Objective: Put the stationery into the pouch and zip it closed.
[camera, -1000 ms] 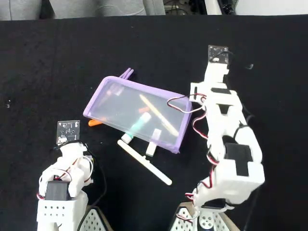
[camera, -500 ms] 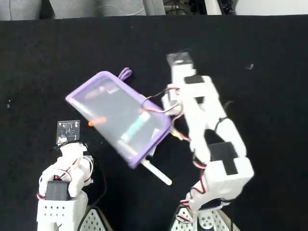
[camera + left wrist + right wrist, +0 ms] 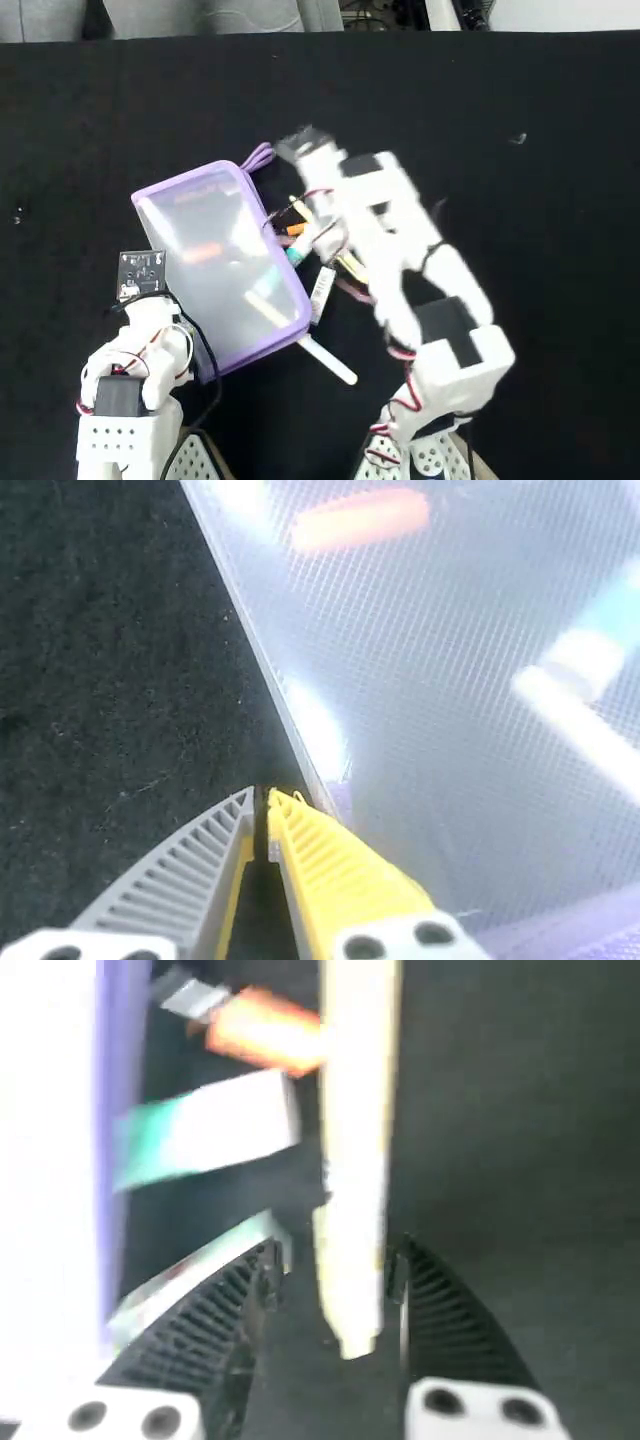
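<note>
The translucent purple pouch lies tilted at the left of the black table, its near corner against my left arm. Through it show an orange piece and a white and teal marker. My left gripper is shut with nothing in it, its tips at the pouch's edge. My right gripper is open, with a cream pencil between its fingers. Beyond it lie a teal and white marker, an orange piece and the pouch's purple rim. In the high view the right gripper hangs over these things.
A long white stick and a small white bar lie on the table just right of the pouch. A yellow pencil pokes out under the right arm. The black table stretches far to the right and back.
The right arm swung left across the table. The pouch slid and turned with it, ending against the left arm. Some stationery now lies beside the pouch's right edge. The left arm kept still.
</note>
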You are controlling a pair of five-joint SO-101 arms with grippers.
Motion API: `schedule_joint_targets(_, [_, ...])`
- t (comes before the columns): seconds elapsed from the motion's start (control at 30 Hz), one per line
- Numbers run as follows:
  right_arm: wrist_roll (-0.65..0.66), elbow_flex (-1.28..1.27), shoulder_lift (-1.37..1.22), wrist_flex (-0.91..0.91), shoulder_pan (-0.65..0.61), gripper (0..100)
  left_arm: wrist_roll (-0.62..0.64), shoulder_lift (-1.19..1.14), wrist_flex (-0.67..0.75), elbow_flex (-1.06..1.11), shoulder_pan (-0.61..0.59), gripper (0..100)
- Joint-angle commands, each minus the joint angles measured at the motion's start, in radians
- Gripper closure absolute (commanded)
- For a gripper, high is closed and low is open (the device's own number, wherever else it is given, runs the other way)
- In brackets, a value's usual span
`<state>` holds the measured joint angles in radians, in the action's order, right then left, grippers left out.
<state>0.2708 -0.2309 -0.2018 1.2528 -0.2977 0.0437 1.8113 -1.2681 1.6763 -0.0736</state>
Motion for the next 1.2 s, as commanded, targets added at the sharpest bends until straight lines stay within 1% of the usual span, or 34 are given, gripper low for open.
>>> schedule_joint_targets(0.0, [0.023,0.147,0.001,-0.15,0.189,82.8,-0.008,0.011,-0.006,0.022,-0.005,97])
schedule_joint_targets(0.1, [0.021,0.205,-0.022,-0.311,0.252,82.8,-0.008,0.011,-0.006,0.022,-0.005,97])
schedule_joint_targets(0.2, [0.021,0.277,-0.091,-0.428,0.238,82.8,-0.008,0.011,-0.006,0.022,-0.005,97])
schedule_joint_targets(0.27, [0.028,0.352,-0.165,-0.454,0.201,82.8,-0.008,0.011,-0.006,0.022,-0.005,97])
schedule_joint_targets(0.33, [0.025,0.44,-0.251,-0.433,0.173,82.8,-0.008,0.011,-0.006,0.022,-0.005,97])
schedule_joint_targets(0.43, [0.025,0.57,-0.349,-0.288,0.17,82.8,-0.008,0.011,-0.006,0.022,-0.005,97])
schedule_joint_targets(0.53, [0.023,0.696,-0.397,-0.109,0.224,82.8,-0.008,0.011,-0.006,0.022,-0.005,97])
schedule_joint_targets(0.6, [0.021,0.768,-0.415,-0.02,0.273,82.8,-0.008,0.011,-0.006,0.022,-0.005,97])
schedule_joint_targets(0.67, [-0.028,0.794,-0.438,0.029,0.322,82.8,-0.008,0.011,-0.006,0.022,-0.005,97])
schedule_joint_targets(0.77, [-0.158,0.789,-0.483,0.055,0.387,82.8,-0.008,0.011,-0.006,0.022,-0.005,97])
schedule_joint_targets(0.83, [-0.201,0.792,-0.521,0.051,0.433,82.8,-0.008,0.011,-0.006,0.022,-0.001,97])
schedule_joint_targets(0.9, [-0.215,0.799,-0.553,0.043,0.457,82.8,-0.006,0.011,-0.006,0.022,0.001,97])
schedule_joint_targets(1.07, [-0.216,0.791,-0.616,-0.075,0.471,82.8,-0.006,0.011,-0.006,0.022,-0.001,97])
schedule_joint_targets(1.17, [-0.216,0.797,-0.624,-0.077,0.477,82.8,-0.005,0.011,-0.006,0.022,0.005,97])
